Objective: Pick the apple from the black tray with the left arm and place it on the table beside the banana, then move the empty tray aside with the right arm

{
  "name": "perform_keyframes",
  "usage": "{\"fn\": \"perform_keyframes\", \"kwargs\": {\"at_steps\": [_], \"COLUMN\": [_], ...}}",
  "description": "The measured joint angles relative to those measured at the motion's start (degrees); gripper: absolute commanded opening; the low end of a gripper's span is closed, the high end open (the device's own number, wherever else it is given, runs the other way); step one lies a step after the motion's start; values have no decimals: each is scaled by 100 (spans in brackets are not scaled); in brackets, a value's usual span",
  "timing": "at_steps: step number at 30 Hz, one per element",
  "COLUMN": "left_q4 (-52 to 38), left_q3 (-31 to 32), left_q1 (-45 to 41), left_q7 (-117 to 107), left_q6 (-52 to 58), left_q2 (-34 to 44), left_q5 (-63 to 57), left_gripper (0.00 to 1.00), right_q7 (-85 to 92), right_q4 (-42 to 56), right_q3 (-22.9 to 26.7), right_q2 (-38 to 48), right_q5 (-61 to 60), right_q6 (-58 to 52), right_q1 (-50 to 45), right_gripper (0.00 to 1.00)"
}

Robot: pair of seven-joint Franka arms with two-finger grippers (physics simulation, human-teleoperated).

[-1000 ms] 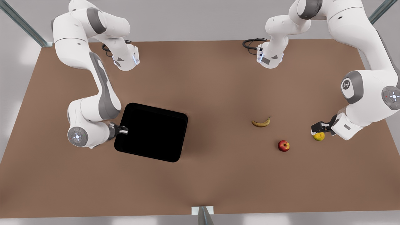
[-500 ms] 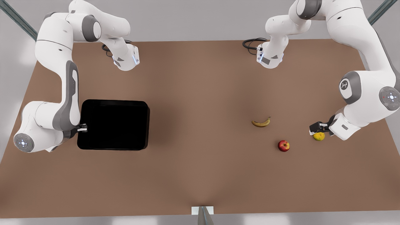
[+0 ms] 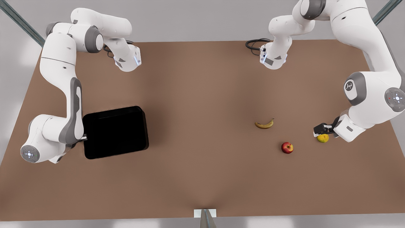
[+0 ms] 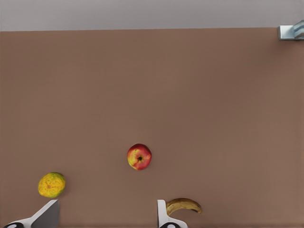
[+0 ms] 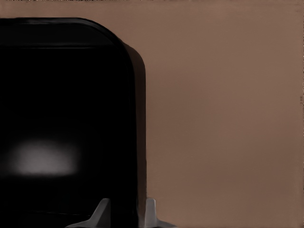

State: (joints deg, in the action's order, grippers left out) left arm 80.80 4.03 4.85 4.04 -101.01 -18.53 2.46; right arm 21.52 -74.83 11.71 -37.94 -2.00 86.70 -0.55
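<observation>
table (image 3: 202,95) first, operator: your right gripper (image 3: 84,138), at the front view's left, is pinched narrow across the rim of the black tray (image 3: 115,132), whose long axis runs away from the fingers toward the table's middle; the tray looks empty and slightly skewed, so any further push goes outward past the wrist. your left gripper (image 3: 318,130) waits spread wide with nothing held, bumpy yellow-green fruit (image 3: 323,138) just beside it. banana (image 3: 264,124) lies farther off, apple (image 3: 287,147) resting on the table between them

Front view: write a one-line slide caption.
Right gripper grips the empty black tray; apple sits near banana.
</observation>
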Motion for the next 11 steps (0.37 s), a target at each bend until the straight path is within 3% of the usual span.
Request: {"fn": "perform_keyframes", "kwargs": {"at_steps": [3, 8, 11], "left_q4": [-55, -64, -62], "left_q3": [0, -8, -9], "left_q1": [-2, 6, 0], "left_q7": [7, 20, 25], "left_q6": [-15, -44, -53], "left_q2": [-11, -26, -26], "left_q5": [-18, -36, -43], "left_gripper": [100, 100, 100], "right_q7": [167, 130, 42], "right_q4": [176, 535, 621], "right_q3": [-87, -1147, -1300], "right_q2": [314, 1466, 1559], "right_q5": [-24, -9, 2], "right_q6": [-23, -369, -548], "right_q1": [-51, -116, -120], "right_gripper": [100, 100, 100]}}
